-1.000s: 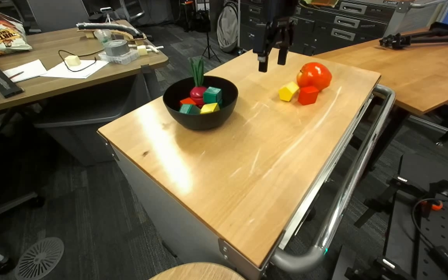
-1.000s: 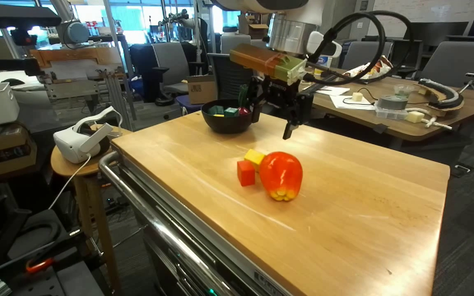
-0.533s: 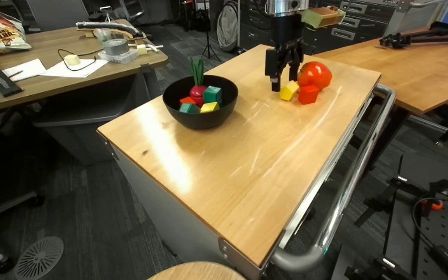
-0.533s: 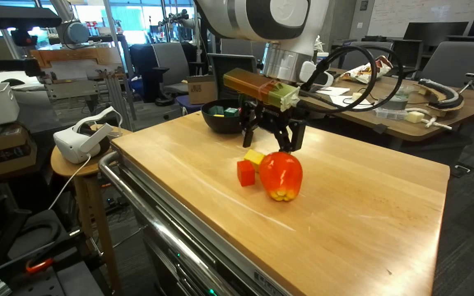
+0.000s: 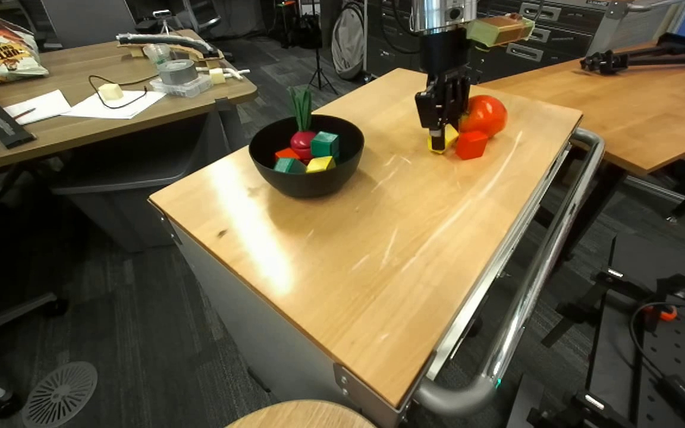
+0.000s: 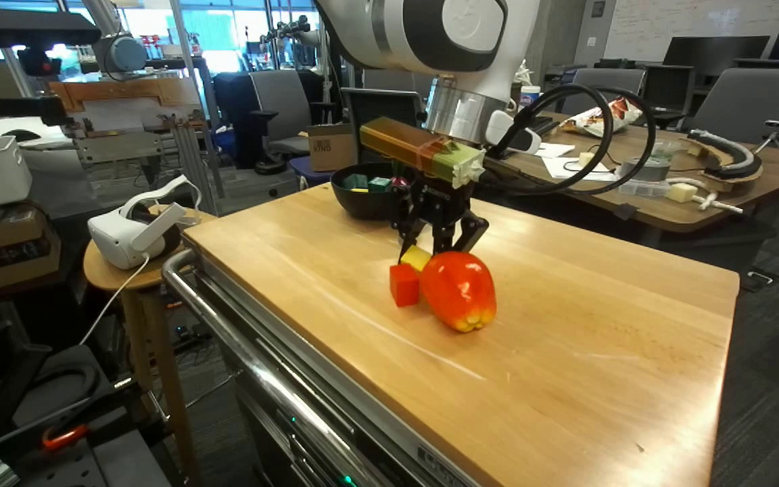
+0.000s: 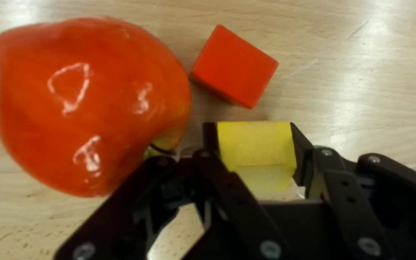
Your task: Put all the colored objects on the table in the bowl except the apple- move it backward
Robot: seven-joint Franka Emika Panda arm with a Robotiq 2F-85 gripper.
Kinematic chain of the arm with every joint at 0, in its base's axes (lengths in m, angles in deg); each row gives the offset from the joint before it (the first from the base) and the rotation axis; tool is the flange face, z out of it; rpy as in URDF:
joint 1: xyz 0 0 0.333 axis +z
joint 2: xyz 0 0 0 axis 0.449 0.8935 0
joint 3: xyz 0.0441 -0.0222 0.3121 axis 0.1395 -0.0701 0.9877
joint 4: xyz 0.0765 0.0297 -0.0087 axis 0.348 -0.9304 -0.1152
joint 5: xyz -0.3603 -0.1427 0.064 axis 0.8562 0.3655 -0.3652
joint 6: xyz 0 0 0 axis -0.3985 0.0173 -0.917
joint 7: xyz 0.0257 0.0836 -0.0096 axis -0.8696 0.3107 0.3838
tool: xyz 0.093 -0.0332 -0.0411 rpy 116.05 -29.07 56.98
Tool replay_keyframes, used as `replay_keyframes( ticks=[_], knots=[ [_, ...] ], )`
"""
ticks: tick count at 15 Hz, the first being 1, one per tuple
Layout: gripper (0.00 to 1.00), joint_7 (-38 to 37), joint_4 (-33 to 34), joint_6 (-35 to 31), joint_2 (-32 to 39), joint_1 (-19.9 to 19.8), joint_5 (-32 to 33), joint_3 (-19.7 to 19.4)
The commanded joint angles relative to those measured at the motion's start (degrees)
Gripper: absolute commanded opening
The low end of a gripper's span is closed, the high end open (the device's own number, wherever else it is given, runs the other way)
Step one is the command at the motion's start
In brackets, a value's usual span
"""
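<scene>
My gripper [image 7: 255,143] is shut on a yellow block [image 7: 255,146], which fills the gap between its black pads in the wrist view. The block is at table height, partly covered by the fingers in an exterior view [image 5: 452,138]. Close by sits a red block [image 7: 235,66], apart from the fingers. The apple [image 7: 85,104], large and red-orange, lies beside the gripper's left finger; whether they touch I cannot tell. In the black bowl [image 5: 307,185] are a dark-red fruit with green stem [image 5: 303,142], green blocks [image 5: 324,144], a yellow block [image 5: 321,164] and a red block [image 5: 286,156].
The wooden table [image 5: 378,267] has a metal rail [image 5: 533,285] along one edge. A cluttered desk [image 5: 200,107] stands beyond the bowl's side. A stool with a white headset [image 6: 136,233] is near a table corner.
The gripper has come down from above the table to the yellow block, and its jaws have closed on it. The apple has turned slightly. The red block and bowl stay put.
</scene>
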Motion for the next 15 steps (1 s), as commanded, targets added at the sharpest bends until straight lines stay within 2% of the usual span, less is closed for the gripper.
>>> replay_keyframes(
  ticks=[1,4,5,9,12,15],
  knots=[
    [0.21,0.0,-0.6,0.8,-2.1,0.2,-0.5,0.3],
    [0.21,3.9,-4.2,-3.6,-8.0,0.1,-4.0,2.3],
    [0.21,4.3,-5.8,-3.8,-11.6,0.8,-4.8,2.9],
    [0.21,7.4,-7.4,-6.2,-18.5,4.1,-7.9,5.8],
    [0.21,9.5,-5.5,-13.3,-16.6,7.3,-10.3,7.5],
    [0.21,8.6,-3.1,-27.3,-10.8,9.8,-12.4,9.0]
  ],
)
